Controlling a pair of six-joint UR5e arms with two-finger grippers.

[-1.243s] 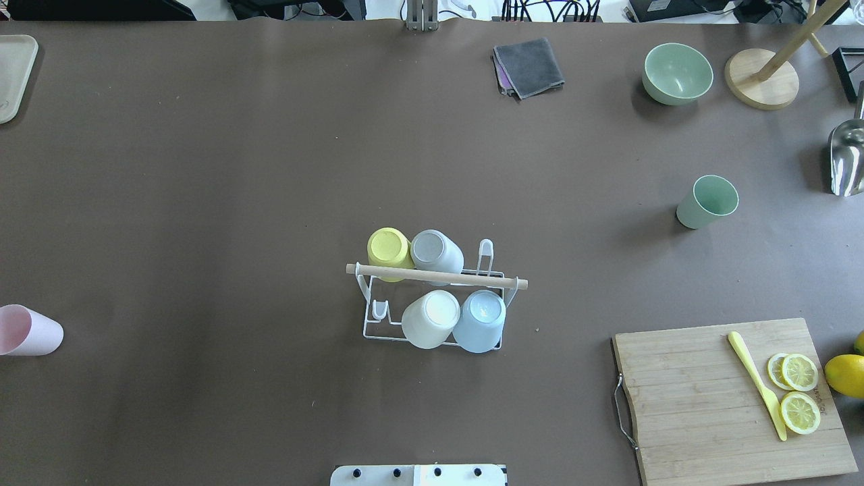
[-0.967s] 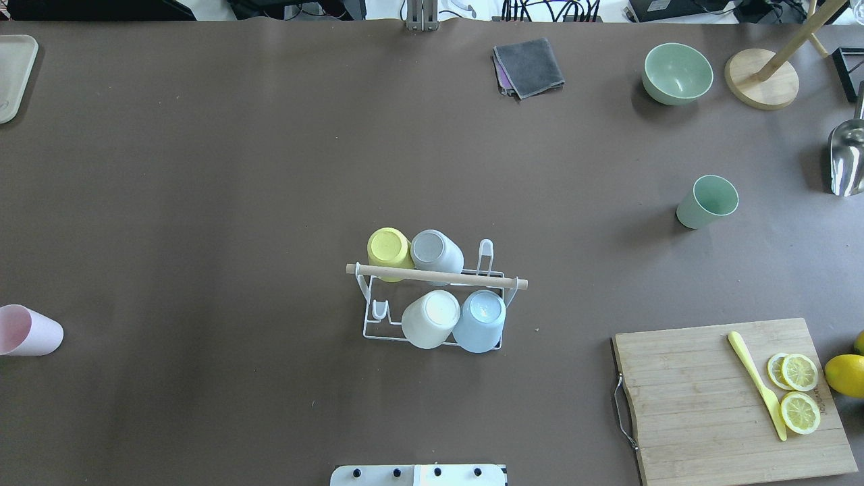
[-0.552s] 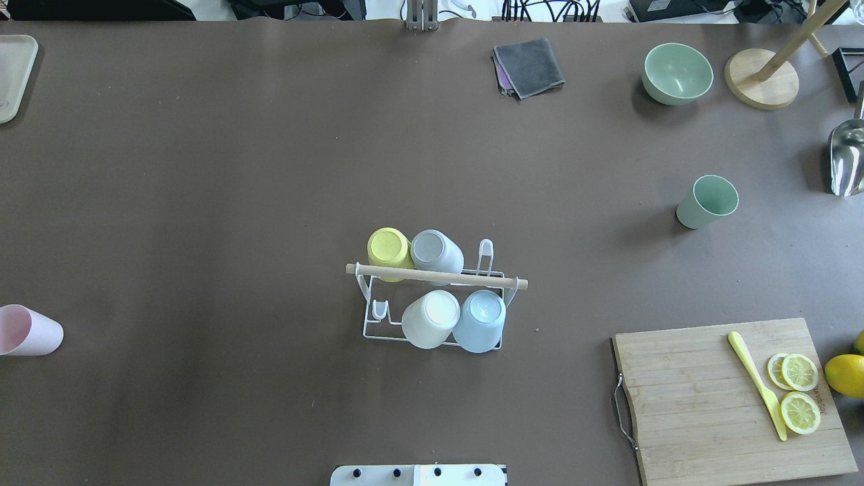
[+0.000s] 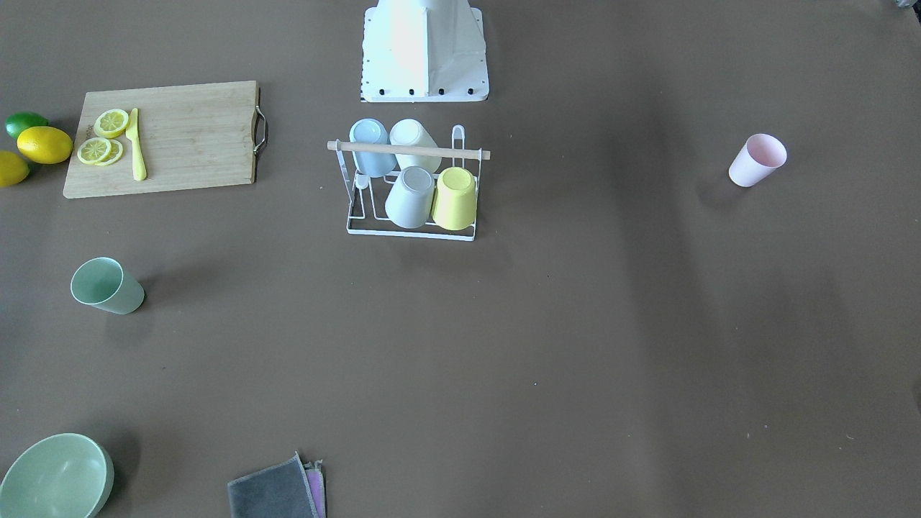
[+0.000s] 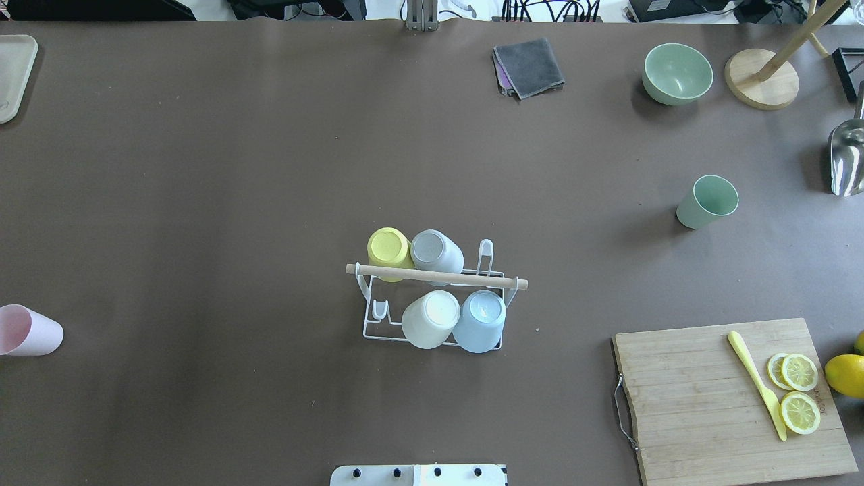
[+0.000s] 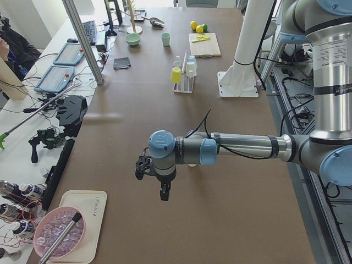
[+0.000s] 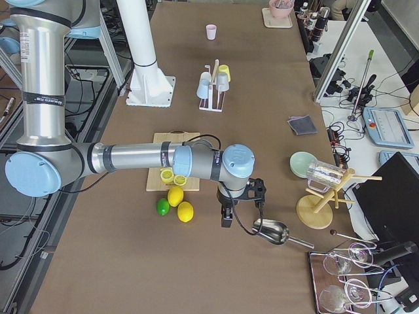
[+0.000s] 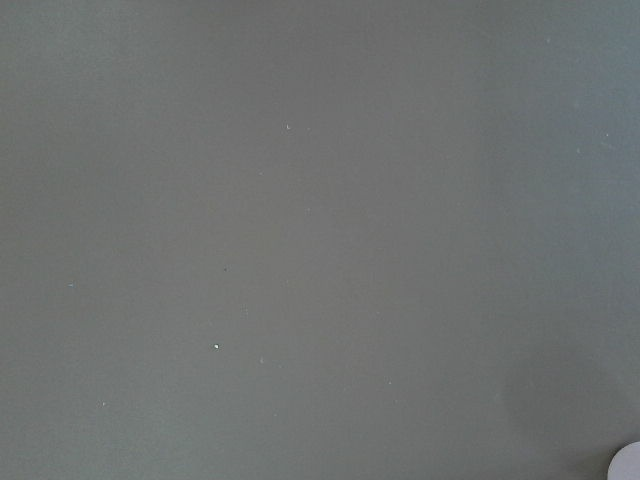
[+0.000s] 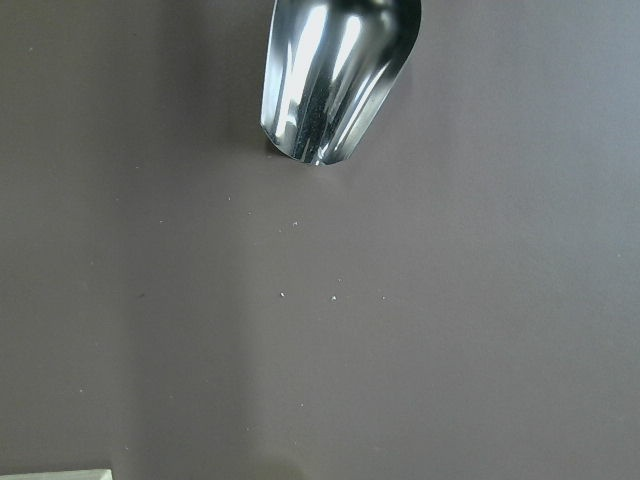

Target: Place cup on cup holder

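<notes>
The white wire cup holder (image 5: 370,327) with a wooden rod handle (image 4: 410,150) stands mid-table near my base. Yellow (image 5: 388,247), grey (image 5: 435,250), cream (image 5: 432,317) and blue (image 5: 481,318) cups sit upturned on it; two prongs are free. A green cup (image 5: 707,201) stands on the right, also in the front view (image 4: 106,285). A pink cup (image 5: 27,331) stands at the far left, also in the front view (image 4: 757,160). My left gripper (image 6: 163,193) and right gripper (image 7: 226,219) hang over the table's ends, in the side views only. I cannot tell if they are open.
A cutting board (image 5: 702,405) with lemon slices and a yellow knife lies front right, lemons (image 5: 847,374) beside it. A green bowl (image 5: 677,73), grey cloth (image 5: 528,66), wooden stand (image 5: 763,77) and metal scoop (image 9: 335,80) lie at the back right. A tray (image 5: 12,74) lies back left.
</notes>
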